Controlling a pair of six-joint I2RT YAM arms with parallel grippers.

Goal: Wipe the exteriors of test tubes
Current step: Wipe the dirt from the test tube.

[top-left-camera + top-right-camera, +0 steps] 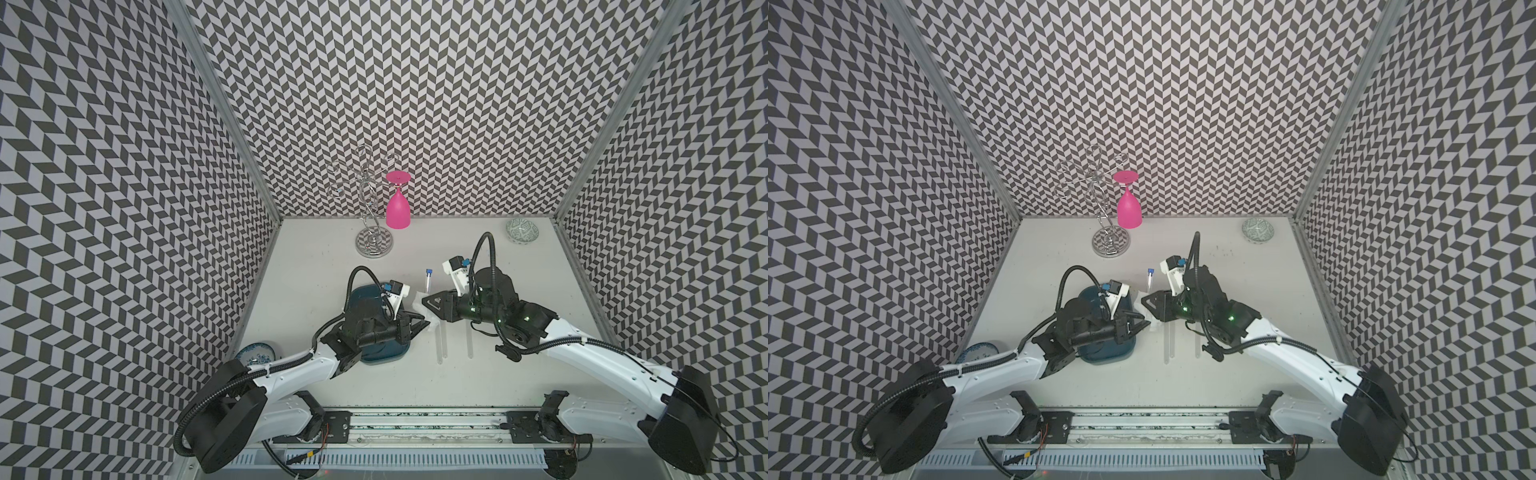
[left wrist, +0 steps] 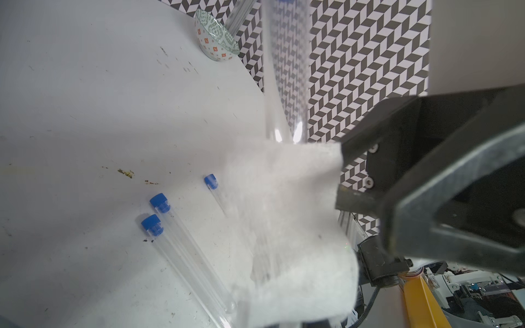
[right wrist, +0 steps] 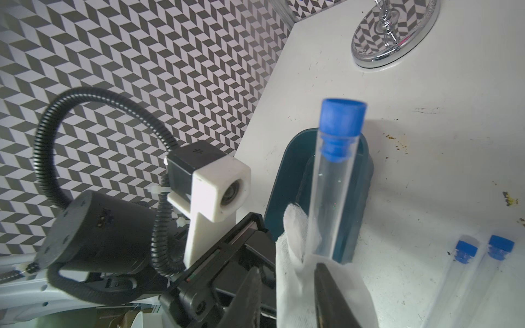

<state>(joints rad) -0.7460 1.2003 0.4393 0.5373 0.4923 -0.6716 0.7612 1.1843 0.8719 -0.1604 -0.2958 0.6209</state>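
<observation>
One clear test tube (image 3: 332,181) with a blue cap stands tilted above the table, cap up (image 1: 427,273). A white tissue (image 2: 298,213) wraps its lower end. My left gripper (image 1: 419,326) is shut on the tissue (image 3: 295,284), which hides its jaws in the left wrist view. My right gripper (image 3: 289,298) meets it from the right, jaws apart either side of the tissue. Three more capped test tubes lie on the table: a pair (image 1: 441,345) and a single one (image 1: 470,340). The left wrist view shows the same pair (image 2: 187,250) and single (image 2: 216,193).
A teal tray (image 1: 386,353) lies under my left arm. A chrome rack (image 1: 374,245) holding a pink glass (image 1: 397,208) stands at the back. There is a patterned bowl (image 1: 522,231) at back right and a blue-white bowl (image 1: 257,353) at front left. Patterned walls enclose three sides.
</observation>
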